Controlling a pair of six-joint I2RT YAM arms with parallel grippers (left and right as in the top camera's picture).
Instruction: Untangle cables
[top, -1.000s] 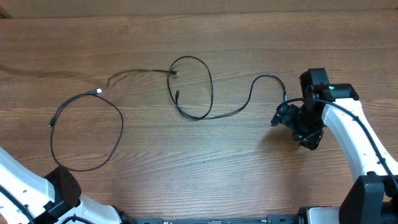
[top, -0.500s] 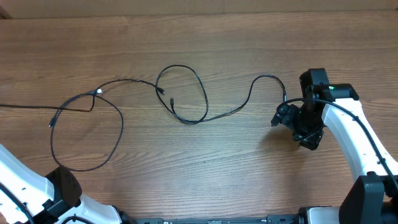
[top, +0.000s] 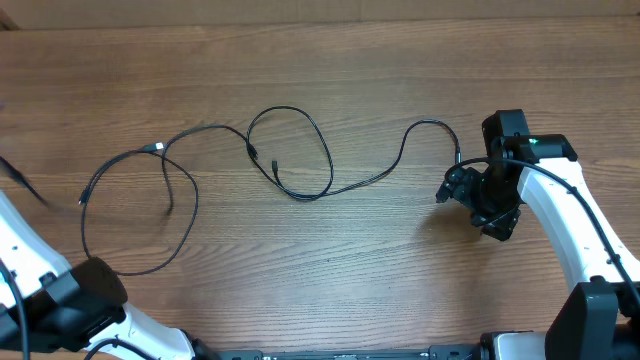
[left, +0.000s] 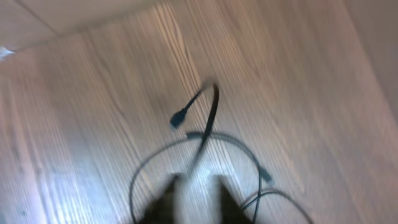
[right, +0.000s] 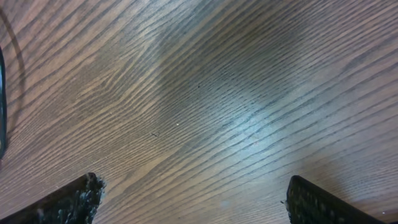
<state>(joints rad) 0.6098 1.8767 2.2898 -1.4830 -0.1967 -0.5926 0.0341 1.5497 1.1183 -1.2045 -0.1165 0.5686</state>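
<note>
Far left in the overhead, the left arm (top: 60, 300) sits at the near corner of the desk (top: 330, 60), and you can't really make out its grasping end from up there. Only the left wrist cam shows the left end effector (left: 196, 186). Two dark smeared fingers (left: 166, 198) sit at the bottom of the shot with a gap between them, and a cord comes up through that gap and curls over to a small plug (left: 179, 118). It's too blurry to say if it's pinching the cord or just straddling it, so I can't tell.

The cables (top: 190, 215) are strung across the desk, with the overall long axis running left to right. There's a big loop (top: 95, 250) on the left with a light-tipped connector (top: 158, 148) at its far side. From there the cord heads right into a smaller loop (top: 330, 160) around mid-desk. Then it snakes on, humps up and drops down just beside the right end effector (top: 455, 187).

The overhead doesn't show how that one's set, but the right wrist cam does — fingers spread wide over bare wood grain, holding nothing. There's just a sliver of black cord (right: 2, 93) at the left edge of that view.

The right arm (top: 560, 215) has a little green light (top: 535, 142) glowing on it.
</note>
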